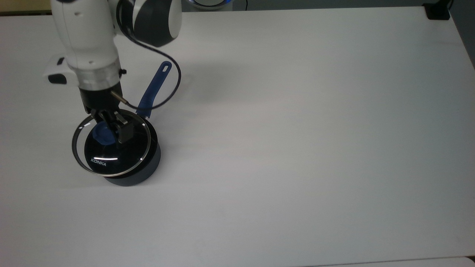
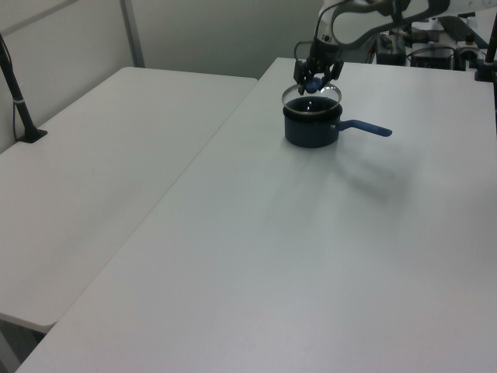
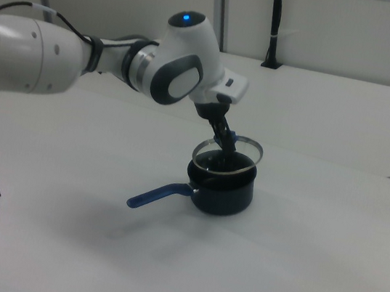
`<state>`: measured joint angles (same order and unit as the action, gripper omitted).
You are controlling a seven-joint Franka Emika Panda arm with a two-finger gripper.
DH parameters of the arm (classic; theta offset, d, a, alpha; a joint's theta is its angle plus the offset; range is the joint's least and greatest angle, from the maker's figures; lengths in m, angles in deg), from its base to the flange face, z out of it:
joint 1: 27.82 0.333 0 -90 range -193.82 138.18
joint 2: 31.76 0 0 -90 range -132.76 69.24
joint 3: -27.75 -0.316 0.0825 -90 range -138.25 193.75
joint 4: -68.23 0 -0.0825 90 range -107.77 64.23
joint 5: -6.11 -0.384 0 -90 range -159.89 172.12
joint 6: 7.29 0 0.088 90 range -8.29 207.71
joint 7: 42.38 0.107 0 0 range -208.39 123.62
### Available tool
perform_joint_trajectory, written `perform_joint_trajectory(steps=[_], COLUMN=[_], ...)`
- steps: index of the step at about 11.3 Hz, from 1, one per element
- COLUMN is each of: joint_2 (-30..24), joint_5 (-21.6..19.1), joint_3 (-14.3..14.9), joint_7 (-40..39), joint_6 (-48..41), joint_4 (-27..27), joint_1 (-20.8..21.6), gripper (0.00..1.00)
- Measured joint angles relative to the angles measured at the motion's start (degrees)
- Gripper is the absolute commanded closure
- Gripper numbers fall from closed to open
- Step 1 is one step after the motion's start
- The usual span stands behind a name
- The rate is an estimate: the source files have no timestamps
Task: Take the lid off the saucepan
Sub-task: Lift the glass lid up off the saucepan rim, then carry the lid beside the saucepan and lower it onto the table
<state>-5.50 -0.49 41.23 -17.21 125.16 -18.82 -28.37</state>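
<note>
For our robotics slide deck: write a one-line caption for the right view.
Gripper shut on the blue knob lifts the glass lid just clear of the saucepan on the white table.

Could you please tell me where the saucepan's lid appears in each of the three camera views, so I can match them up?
Top view: the lid is at lower left, held by the gripper over the saucepan.
Left view: the lid is at upper centre-right, above the saucepan.
Right view: the lid is near the centre.
Shared landmark: the saucepan's long blue handle.

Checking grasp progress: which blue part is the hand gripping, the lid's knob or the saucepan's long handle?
The knob on the lid; the hand pinches it, while the saucepan handle juts free.
</note>
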Motion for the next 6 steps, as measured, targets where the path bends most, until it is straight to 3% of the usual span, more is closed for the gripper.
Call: perform_joint_trajectory(steps=[2, 4, 6], joint_2=[-3.62, -10.68, -19.11], joint_5=[0.16, 0.26, 0.27], joint_3=[0.16, 0.32, 0.55], joint_7=[-6.28, -24.03, -38.39], joint_6=[-7.13, -21.43, -27.48], joint_4=[-0.22, -3.19, -11.11], joint_1=[-0.44, -3.82, -8.23], gripper=[0.43, 0.43, 0.42])
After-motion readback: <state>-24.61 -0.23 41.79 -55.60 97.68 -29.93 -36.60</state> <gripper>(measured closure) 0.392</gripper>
